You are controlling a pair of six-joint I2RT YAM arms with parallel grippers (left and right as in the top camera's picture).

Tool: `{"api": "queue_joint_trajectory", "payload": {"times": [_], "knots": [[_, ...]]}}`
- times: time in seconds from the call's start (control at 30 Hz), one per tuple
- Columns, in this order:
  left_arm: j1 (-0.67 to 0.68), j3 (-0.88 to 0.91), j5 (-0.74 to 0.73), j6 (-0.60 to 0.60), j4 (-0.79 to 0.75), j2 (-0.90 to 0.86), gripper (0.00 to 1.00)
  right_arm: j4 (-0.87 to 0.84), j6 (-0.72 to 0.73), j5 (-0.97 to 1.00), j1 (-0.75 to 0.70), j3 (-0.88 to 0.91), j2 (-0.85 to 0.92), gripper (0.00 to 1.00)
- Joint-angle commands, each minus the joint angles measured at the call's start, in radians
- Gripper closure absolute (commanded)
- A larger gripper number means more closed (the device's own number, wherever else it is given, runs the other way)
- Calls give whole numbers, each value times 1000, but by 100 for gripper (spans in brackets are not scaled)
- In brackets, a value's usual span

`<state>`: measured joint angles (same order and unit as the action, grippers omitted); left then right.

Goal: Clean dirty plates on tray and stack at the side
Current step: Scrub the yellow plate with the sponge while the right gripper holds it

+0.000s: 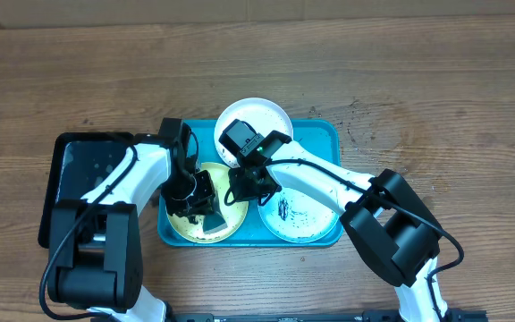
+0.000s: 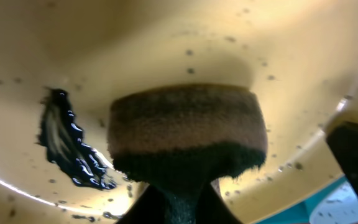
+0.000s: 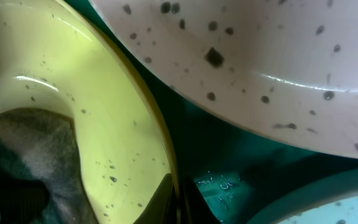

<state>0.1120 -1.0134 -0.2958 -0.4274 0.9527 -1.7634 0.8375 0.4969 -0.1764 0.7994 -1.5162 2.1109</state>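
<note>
The turquoise tray (image 1: 325, 134) holds three plates. The white plate (image 1: 256, 116) is at its far side and the mint plate (image 1: 304, 219) at its near right, with a black smear. The yellow-green plate (image 1: 181, 227) is at the near left. My left gripper (image 1: 202, 204) is closing on a brown-and-black sponge (image 2: 185, 127) pressed on that plate, beside a black smear (image 2: 67, 149). My right gripper (image 1: 244, 190) is shut on the yellow-green plate's right rim (image 3: 166, 155). The right wrist view also shows the speckled white plate (image 3: 260, 56) and the tray floor (image 3: 229, 174).
A smaller glossy black tray (image 1: 79, 165) lies on the wooden table left of the turquoise tray, under the left arm. Dark specks dot the table (image 1: 365, 134) right of the tray.
</note>
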Motion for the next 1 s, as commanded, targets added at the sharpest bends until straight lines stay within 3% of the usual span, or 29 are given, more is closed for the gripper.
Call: {"api": "queue_joint_trajectory", "payload": {"times": [0.0, 0.07, 0.27, 0.57, 0.67, 0.83, 0.97], "knots": [[6, 42, 179, -52, -5, 17, 90, -2, -1, -1, 2, 4, 1, 96], [6, 51, 268, -53, -5, 17, 96, -2, -2, -1, 2, 4, 1, 96], [6, 47, 520, -52, 8, 17, 96, 1, -8, 0, 2, 4, 1, 96], [6, -86, 529, -53, 60, 18, 96, 2, -8, 3, 2, 4, 1, 96], [7, -163, 465, -52, 101, 18, 96, 2, -8, 3, 2, 4, 1, 96], [6, -206, 176, 20, 57, 18, 96, -6, -8, 2, 2, 4, 1, 96], [7, -188, 36, 23, 18, 17, 96, -6, -8, 2, 2, 4, 1, 96]]}}
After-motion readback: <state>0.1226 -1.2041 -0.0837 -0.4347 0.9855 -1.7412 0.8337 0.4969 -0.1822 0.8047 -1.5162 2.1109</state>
